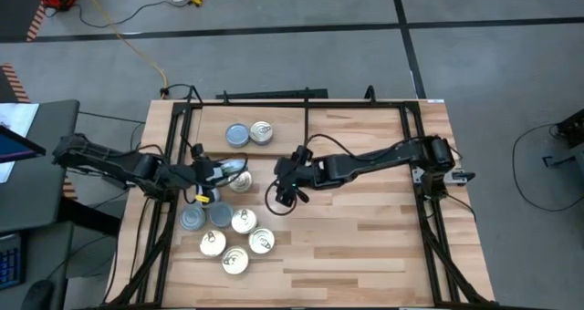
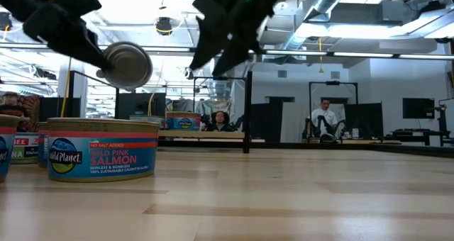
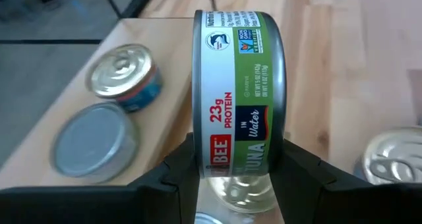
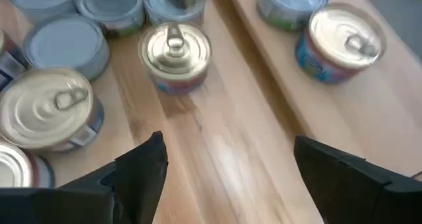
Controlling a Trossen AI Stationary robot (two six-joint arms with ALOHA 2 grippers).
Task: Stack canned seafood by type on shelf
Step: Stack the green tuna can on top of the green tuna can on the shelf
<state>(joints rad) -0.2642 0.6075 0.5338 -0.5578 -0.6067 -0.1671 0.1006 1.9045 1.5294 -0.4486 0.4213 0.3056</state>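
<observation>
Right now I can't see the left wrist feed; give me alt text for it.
The left hand grips a green-and-white tuna can on edge, above the wooden board. Beyond sit a grey-topped tin and a shiny pull-tab tin.

Held tin (image 3: pixel 237 92): "23g PROTEIN", "IN Water", seemingly "TUNA". Table tin (image 2: pixel 103 149): "Wild Planet", "WILD PINK SALMON".

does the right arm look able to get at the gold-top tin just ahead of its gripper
Probably yes: the right gripper is open and empty, bare wood lies between it and the gold-top tin, though neighbouring tins crowd one side.
</observation>
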